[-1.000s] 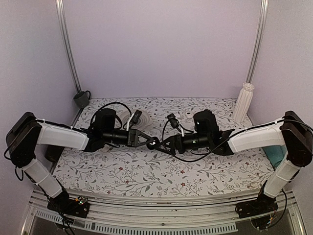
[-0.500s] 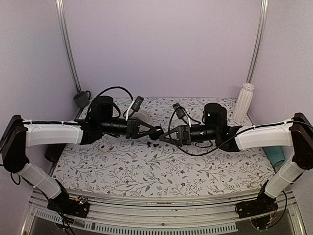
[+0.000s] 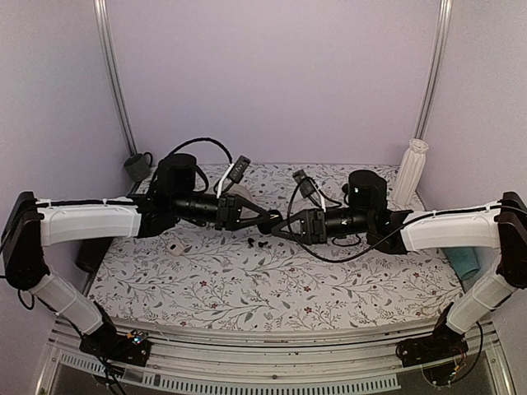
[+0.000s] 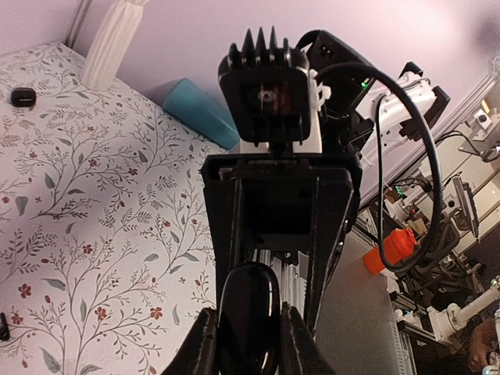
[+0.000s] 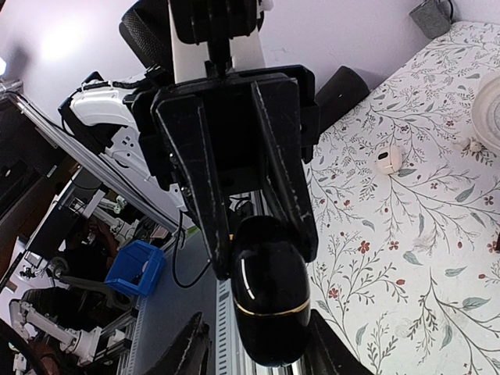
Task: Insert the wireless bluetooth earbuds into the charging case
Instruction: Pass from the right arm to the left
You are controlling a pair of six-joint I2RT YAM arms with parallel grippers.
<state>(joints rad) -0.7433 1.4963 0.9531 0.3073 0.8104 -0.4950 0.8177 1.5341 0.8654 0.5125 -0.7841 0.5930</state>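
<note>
Black charging case (image 5: 266, 312) clenched by left pincer (image 4: 248, 344) (right pincer (image 5: 258, 349) straddles it, unclosed) near earbuds (image 3: 257, 244).

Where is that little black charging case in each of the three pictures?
Top external: the charging case is at centre, between the left claw and the right claw.
Left wrist: bottom centre, pinched by the left claw.
Right wrist: bottom centre, between the right claw's prongs.
Shared landmark: the floral tablecloth, on the left in the left wrist view and on the right in the right wrist view.
</note>
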